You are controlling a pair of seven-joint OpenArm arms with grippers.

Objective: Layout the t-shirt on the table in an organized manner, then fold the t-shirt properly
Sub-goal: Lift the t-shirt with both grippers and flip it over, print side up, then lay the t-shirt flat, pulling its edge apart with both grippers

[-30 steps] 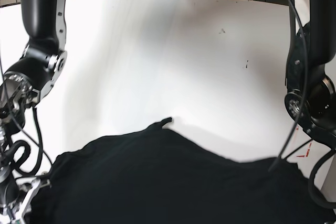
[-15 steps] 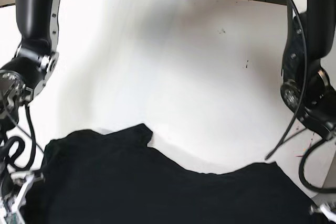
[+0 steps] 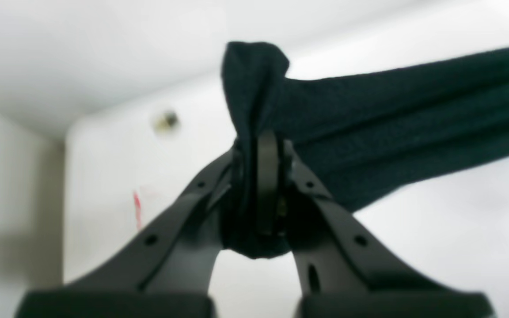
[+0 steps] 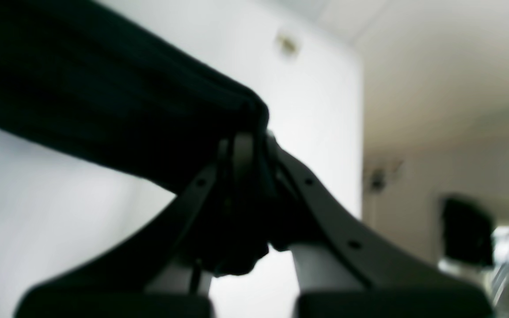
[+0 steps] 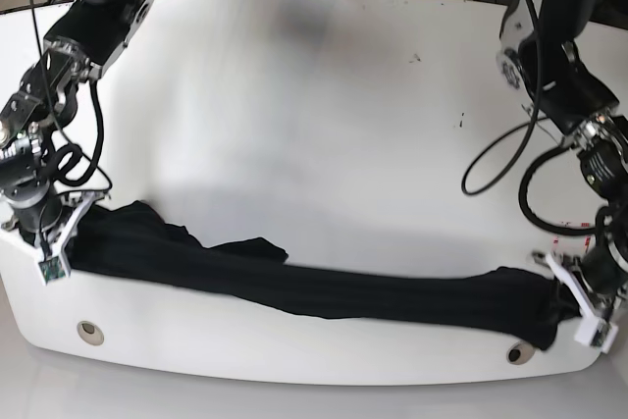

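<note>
The black t-shirt (image 5: 324,287) hangs stretched as a long bunched band along the near edge of the white table (image 5: 314,95). My left gripper (image 5: 571,309) is at the band's right end in the base view. It is shut on a corner of the t-shirt (image 3: 391,128), with cloth bunched between the jaws of the left gripper (image 3: 263,150). My right gripper (image 5: 61,242) holds the band's left end. In the right wrist view, the right gripper (image 4: 245,150) is shut on the t-shirt (image 4: 82,101). Only plain black cloth shows.
Two round grommet holes (image 5: 90,331) (image 5: 515,353) sit near the table's front edge. Red tape marks (image 5: 567,233) lie at the right. Small dark specks (image 5: 416,57) dot the far half. Cables (image 5: 491,169) loop off both arms.
Both grippers have moved down toward the table. The t-shirt, a wide black sheet before, is now pulled into a narrow taut band between them.
</note>
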